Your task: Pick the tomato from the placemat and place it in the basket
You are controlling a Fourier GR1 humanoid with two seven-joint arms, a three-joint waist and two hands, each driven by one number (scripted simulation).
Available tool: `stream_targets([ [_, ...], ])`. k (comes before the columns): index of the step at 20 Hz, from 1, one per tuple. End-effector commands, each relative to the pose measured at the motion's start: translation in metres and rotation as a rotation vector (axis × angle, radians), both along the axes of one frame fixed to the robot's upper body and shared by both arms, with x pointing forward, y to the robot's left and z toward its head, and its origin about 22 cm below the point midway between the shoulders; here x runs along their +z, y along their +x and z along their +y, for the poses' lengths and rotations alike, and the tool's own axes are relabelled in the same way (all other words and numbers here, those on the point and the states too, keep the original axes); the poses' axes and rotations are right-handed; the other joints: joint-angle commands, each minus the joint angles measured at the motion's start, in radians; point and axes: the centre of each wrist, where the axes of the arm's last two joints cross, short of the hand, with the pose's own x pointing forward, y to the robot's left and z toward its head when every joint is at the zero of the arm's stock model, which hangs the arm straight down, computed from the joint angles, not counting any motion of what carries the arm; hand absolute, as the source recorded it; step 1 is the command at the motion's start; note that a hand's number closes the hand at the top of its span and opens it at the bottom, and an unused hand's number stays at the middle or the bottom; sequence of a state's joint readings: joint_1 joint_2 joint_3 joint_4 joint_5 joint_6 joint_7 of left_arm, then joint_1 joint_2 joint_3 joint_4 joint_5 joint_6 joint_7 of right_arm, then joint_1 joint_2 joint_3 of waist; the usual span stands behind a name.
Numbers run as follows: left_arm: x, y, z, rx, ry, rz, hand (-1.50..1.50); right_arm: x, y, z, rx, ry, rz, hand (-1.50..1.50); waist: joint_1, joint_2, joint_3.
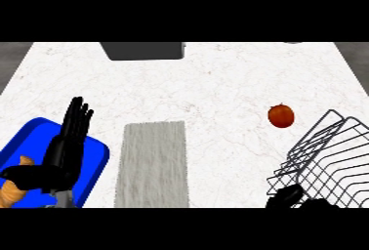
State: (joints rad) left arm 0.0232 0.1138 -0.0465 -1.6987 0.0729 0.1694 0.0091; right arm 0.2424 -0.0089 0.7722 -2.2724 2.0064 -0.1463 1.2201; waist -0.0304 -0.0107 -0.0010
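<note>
The tomato (281,115) lies on the bare white desk (216,78) toward its right edge, well clear of the grey placemat (153,163) at the near middle, and just beside the upper left rim of the wire basket (324,161), not inside it. The basket stands at the near right corner. The left robot hand (66,146) shows at the near left over a blue tray (97,166), fingers straight and pointing up, holding nothing. An orange-brown item (13,188) lies in the tray by its thumb. The right robot hand (287,197) appears only as a dark shape at the basket's near left corner; whether its fingers are spread or curled cannot be told. A dark grey box (143,50) sits at the far edge.
</note>
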Motion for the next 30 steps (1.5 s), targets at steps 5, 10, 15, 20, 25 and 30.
stream_targets([
  [5, 0.001, -0.007, 0.008, -0.018, 0.017, 0.002, 0.00, 0.012, -0.035, -0.020, -0.179, 0.134, 0.135, 1.50, 0.013, 0.005, 0.001],
  [10, 0.001, -0.004, -0.003, -0.005, -0.019, -0.013, 0.00, 0.009, -0.039, -0.035, -0.194, 0.122, 0.187, 1.50, 0.019, 0.007, 0.001],
  [15, 0.001, 0.004, -0.009, 0.007, -0.005, -0.007, 0.00, -0.003, -0.040, -0.038, -0.173, 0.175, 0.161, 1.50, 0.013, 0.006, 0.003],
  [20, 0.003, 0.003, 0.010, -0.011, -0.004, -0.005, 0.00, -0.028, -0.039, -0.054, -0.201, 0.173, 0.166, 1.50, 0.018, 0.007, 0.003],
  [25, -0.006, 0.002, 0.004, 0.002, 0.000, -0.002, 0.00, -0.034, -0.046, -0.060, -0.182, 0.230, 0.137, 1.50, 0.013, 0.006, 0.002],
  [30, -0.008, 0.004, 0.007, 0.005, 0.009, -0.015, 0.00, -0.031, -0.053, -0.085, -0.268, 0.253, 0.099, 1.50, 0.010, 0.006, 0.003],
])
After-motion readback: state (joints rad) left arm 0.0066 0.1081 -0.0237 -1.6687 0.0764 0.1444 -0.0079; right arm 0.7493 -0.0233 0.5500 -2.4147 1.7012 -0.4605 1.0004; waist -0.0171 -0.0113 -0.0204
